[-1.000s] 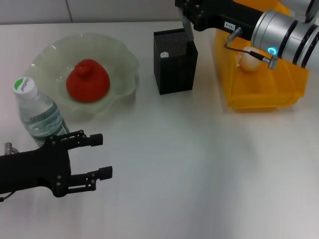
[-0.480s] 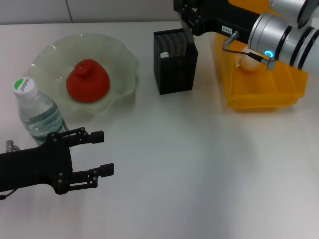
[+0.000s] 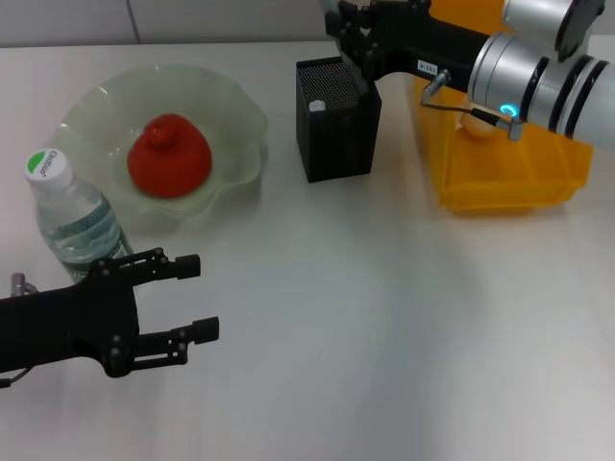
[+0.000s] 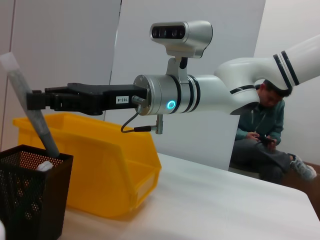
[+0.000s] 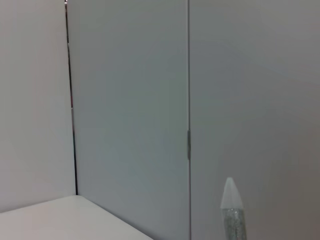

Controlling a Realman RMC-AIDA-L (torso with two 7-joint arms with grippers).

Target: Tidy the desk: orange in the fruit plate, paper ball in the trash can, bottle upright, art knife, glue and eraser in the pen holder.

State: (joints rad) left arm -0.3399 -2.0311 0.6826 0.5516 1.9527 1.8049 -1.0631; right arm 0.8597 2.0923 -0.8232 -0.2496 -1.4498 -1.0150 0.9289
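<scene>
Right gripper (image 3: 360, 60): over the pen holder's (image 3: 336, 120) far-right rim, at about 1 o'clock on the tabletop (image 3: 384, 317); opening around a slim grey stick (image 4: 35, 117), probably the glue or art knife, whose lower end sits inside the mesh.
Left gripper (image 3: 187, 303): idle at 8 o'clock, fingers parted wide, holding nothing, just beside the bottle (image 3: 72, 216).
Orange (image 3: 170, 156): in the fruit plate (image 3: 235, 115) at 11 o'clock.
Bottle: upright, cap on.
Paper ball (image 3: 478, 120): a pale wad inside the yellow bin (image 3: 509, 178) at 2 o'clock.
Step in hand: dropping the stick into the pen holder.
Next move: judged to call for opening the jaws further and lifting straight up clear of the rim.
</scene>
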